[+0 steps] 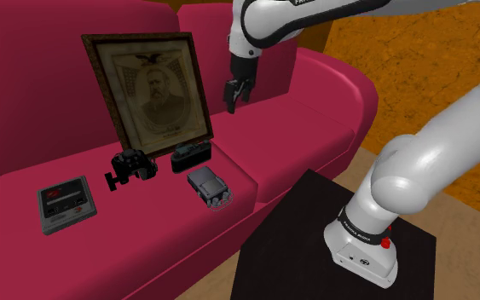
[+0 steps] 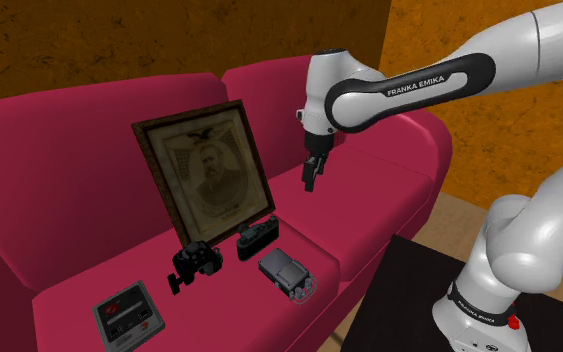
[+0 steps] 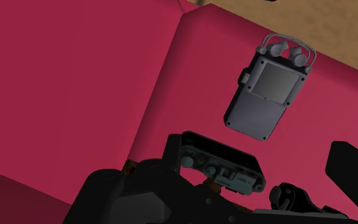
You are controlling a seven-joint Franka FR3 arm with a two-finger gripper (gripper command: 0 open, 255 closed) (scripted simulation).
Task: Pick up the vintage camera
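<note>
One rigid, likely light camera [image 1: 191,157] sits at the frame's [image 1: 148,89] foot. My claw [image 1: 234,100], fingers apart, should pinch its long sides.

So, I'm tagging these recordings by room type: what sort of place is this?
Probably a living room. A red sofa serves as the work surface, a framed portrait leans against its backrest, and a tan floor shows beside it.
</note>
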